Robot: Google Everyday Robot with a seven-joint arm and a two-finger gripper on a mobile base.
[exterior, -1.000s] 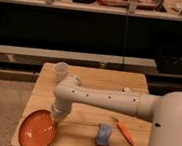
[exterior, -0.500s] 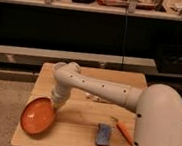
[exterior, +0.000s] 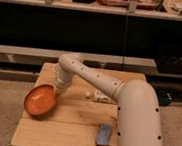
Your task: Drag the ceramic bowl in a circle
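The ceramic bowl [exterior: 39, 101], wide, shallow and orange with a darker rim, is held tilted at the left edge of the wooden table [exterior: 72, 130], and its left side reaches past that edge. My gripper [exterior: 58, 89] hangs down from the white arm's bent joint [exterior: 70, 63] and meets the bowl's right rim. The contact between gripper and rim is in view but blurred.
A blue flat object [exterior: 104, 134] lies near the table's front right, close to my arm's large white body [exterior: 138, 124]. A small white item [exterior: 94, 94] sits mid-table beside the arm. Dark shelving with clutter stands behind the table, and bare floor is on the left.
The bowl has moved from the front left corner away from the front, along the table's left edge. The gripper and forearm have moved with it.
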